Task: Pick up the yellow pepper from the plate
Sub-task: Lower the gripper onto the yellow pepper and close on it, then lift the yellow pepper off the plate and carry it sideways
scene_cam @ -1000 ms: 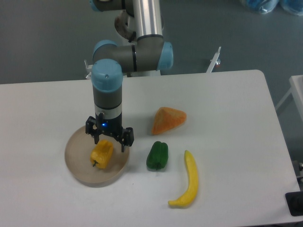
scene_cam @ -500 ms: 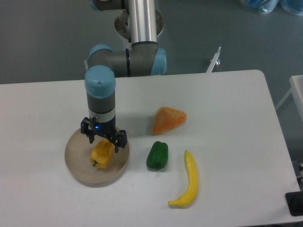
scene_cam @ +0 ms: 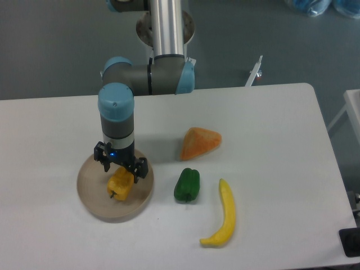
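The yellow pepper [scene_cam: 120, 185] lies on the round beige plate [scene_cam: 93, 197] at the table's left front. My gripper [scene_cam: 120, 169] hangs straight down over the pepper's top, its jaws open and straddling the upper part of the pepper. Whether the fingers touch the pepper cannot be told from this view. The arm's blue-capped wrist stands upright above the plate.
A green bell pepper [scene_cam: 187, 184] lies just right of the plate. A long yellow banana [scene_cam: 223, 216] curves further right near the front. An orange wedge-shaped object [scene_cam: 199, 142] sits behind the green pepper.
The gripper has shifted left and slightly down across the plate, ending centred over the yellow pepper. The pepper and other objects have not moved.
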